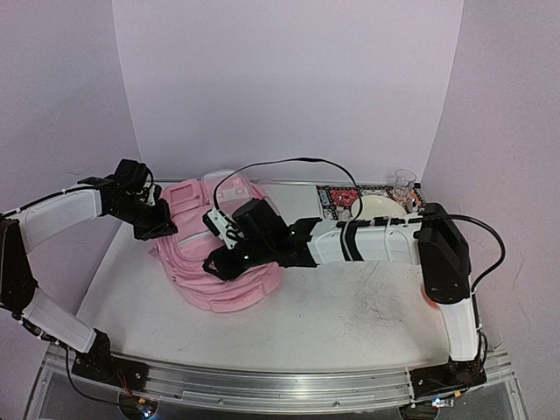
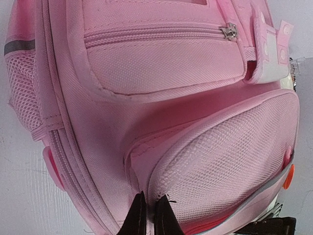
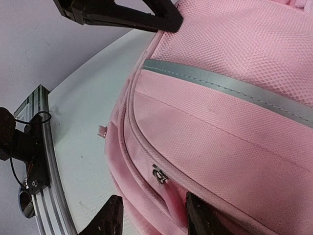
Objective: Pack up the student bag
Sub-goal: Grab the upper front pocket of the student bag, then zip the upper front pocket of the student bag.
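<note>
Two black gripper fingers flank the student bag [image 2: 146, 122]'s zip pull [image 2: 228, 32]

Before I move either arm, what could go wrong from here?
The open right gripper straddles the bag near the zip pull; closing may pinch only fabric. The left gripper is shut at the bag's edge, hold unclear, so the bag may drag. The glass stands by the right elbow and could be knocked.

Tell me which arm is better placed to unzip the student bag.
Likely right: the right tool, open, straddles the zipper pull on the student bag; the left tool is shut, away from it.
</note>
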Controlling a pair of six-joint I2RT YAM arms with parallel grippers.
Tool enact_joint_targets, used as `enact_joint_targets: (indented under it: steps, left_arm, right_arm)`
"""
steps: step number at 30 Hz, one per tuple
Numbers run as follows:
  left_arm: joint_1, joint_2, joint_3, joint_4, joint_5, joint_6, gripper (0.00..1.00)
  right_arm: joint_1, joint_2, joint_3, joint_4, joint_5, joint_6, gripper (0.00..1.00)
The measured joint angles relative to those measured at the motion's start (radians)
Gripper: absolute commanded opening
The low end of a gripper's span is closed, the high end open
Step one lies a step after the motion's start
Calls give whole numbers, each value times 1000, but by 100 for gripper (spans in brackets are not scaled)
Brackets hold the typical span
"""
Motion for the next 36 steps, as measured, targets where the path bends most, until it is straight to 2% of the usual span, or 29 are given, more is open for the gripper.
enact_joint_targets:
  steps: [7,12,15,17,21,29,36]
  left_arm:
    - [0,0,5,-5,8,-1,0]
    - [0,0,5,-6,10,-1,0]
    - [0,0,6,-7,11,0,0]
    - [0,0,6,-7,13,0,0]
    - [0,0,15,-18,15,2,0]
    - [-9,0,37,-56,11,28,0]
    - [-15,0,51,-91,-40,59,0]
  right_arm:
    - [0,15,3,14,6,-3,33]
    - [0,16,3,13,43,-10,32]
    - [4,16,1,12,74,-29,27]
    - [6,16,0,7,98,-47,21]
    - [6,16,0,-4,125,-80,0]
    - [10,-27,-71,17,173,-116,0]
    - [-28,-230,-263,7,264,-118,0]
